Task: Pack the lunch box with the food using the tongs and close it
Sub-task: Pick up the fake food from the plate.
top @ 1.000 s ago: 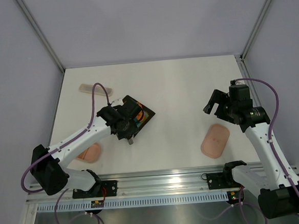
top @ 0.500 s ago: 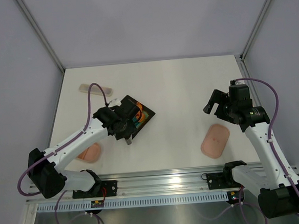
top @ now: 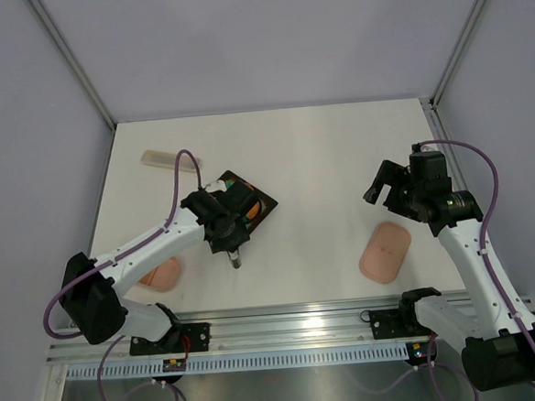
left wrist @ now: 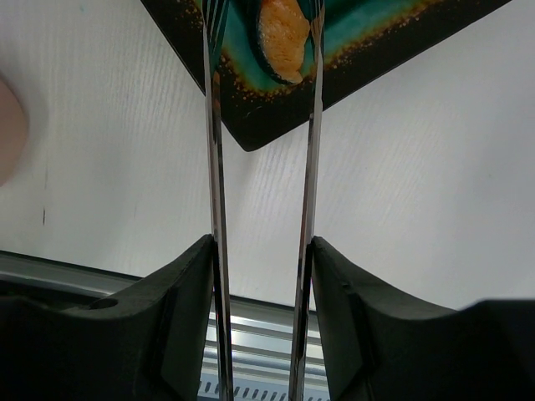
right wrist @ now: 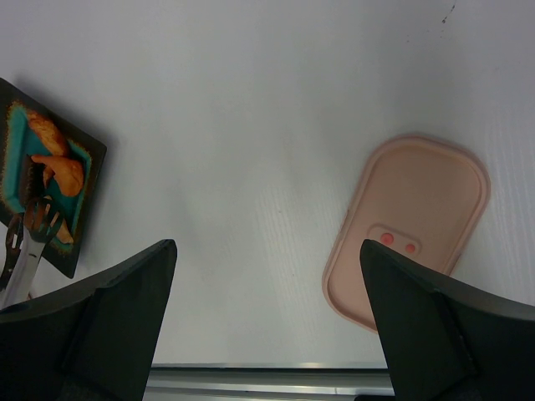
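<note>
the left gripper is clamped on the tongs. its matte black fingers press from outside on the two thin, mirror-bright metal arms, which run forward as a narrow, nearly parallel pair. their tips reach over the dark tray, a square speckled slab with a glossy teal centre. an orange curled food piece lies between the two arms, but i cannot tell whether the tips touch it. a second orange piece lies on the same tray. the lunch box, a smooth salmon-pink oval, sits on the white table at the near left, partly hidden under the left arm. the right gripper hangs with its jaws wide apart, holding nothing, above the table and beside the lid. the lid is a rounded pink oval with a raised panel bearing two red spots. a pale translucent case lies at the far left, apart from the tray.
</note>
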You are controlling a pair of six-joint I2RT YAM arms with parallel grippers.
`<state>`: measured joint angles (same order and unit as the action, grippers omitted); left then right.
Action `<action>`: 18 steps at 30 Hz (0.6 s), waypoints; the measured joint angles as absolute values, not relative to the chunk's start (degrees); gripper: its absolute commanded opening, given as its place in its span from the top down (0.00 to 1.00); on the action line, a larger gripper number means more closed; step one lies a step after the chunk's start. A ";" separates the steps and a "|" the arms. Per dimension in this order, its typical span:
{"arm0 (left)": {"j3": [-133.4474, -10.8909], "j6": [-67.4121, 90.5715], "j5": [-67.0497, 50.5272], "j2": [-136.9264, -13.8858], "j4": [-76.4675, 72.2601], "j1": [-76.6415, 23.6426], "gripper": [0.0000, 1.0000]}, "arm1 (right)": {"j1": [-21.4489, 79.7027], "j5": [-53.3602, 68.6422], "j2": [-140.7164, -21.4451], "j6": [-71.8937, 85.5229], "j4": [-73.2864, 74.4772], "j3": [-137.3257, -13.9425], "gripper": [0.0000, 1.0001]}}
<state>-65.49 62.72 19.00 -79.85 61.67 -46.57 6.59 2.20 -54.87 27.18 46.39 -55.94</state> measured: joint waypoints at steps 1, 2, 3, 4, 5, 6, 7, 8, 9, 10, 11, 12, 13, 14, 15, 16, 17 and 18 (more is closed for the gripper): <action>-65.49 62.54 18.96 -80.16 61.69 -46.65 0.50 | 6.59 2.20 -54.87 27.18 46.39 -55.94 0.01; -65.49 62.35 18.92 -80.42 61.71 -46.72 0.50 | 6.59 2.20 -54.87 27.18 46.37 -55.94 0.00; -65.49 62.06 18.83 -80.75 61.71 -46.76 0.50 | 6.59 2.20 -54.87 27.18 46.37 -55.94 0.01; -65.49 61.93 18.79 -80.88 61.69 -46.81 0.50 | 6.59 2.20 -54.87 27.18 46.37 -55.94 0.01; -65.49 61.80 18.70 -81.12 61.71 -46.81 0.50 | 6.59 2.22 -54.87 27.18 46.37 -55.94 0.01; -65.49 61.65 18.65 -81.32 61.71 -46.81 0.51 | 6.59 2.22 -54.87 27.18 46.37 -55.94 0.01; -65.49 61.52 18.61 -81.43 61.69 -46.81 0.52 | 6.59 2.24 -54.87 27.18 46.35 -55.94 0.01; -65.49 61.43 18.52 -81.52 61.67 -46.81 0.54 | 6.59 2.24 -54.87 27.18 46.35 -55.94 0.01; -65.49 61.32 18.44 -81.54 61.67 -46.81 0.56 | 6.59 2.24 -54.87 27.18 46.35 -55.94 0.01; -65.52 61.30 18.41 -81.52 61.67 -46.81 0.57 | 6.59 2.24 -54.87 27.18 46.35 -55.94 0.01; -65.54 61.25 18.39 -81.52 61.67 -46.83 0.58 | 6.59 2.24 -54.87 27.18 46.35 -55.94 0.00; -65.54 61.23 18.33 -81.52 61.69 -46.85 0.60 | 6.59 2.24 -54.87 27.18 46.35 -55.94 0.00; -65.56 61.28 18.33 -81.52 61.69 -46.85 0.64 | 6.59 2.24 -54.89 27.18 46.33 -55.94 0.00; -65.67 61.21 18.28 -81.52 61.80 -46.85 0.66 | 6.59 2.24 -54.89 27.18 46.35 -55.94 0.00; -65.87 61.14 18.26 -81.52 61.93 -46.85 0.67 | 6.59 2.26 -54.89 27.18 46.33 -55.94 0.01; -66.04 61.12 18.28 -81.49 62.00 -46.85 0.69 | 6.59 2.31 -54.89 27.18 46.33 -55.94 0.01; -66.37 61.08 18.26 -81.49 62.22 -46.85 0.72 | 6.59 2.46 -54.89 27.18 46.33 -55.94 0.00; -66.76 61.08 18.28 -81.47 62.41 -46.87 0.73 | 6.59 2.50 -54.89 27.18 46.33 -55.94 0.01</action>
<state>-66.76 61.08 18.28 -81.47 62.41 -46.87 6.59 2.50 -54.89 27.18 46.33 -55.94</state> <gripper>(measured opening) 0.313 0.993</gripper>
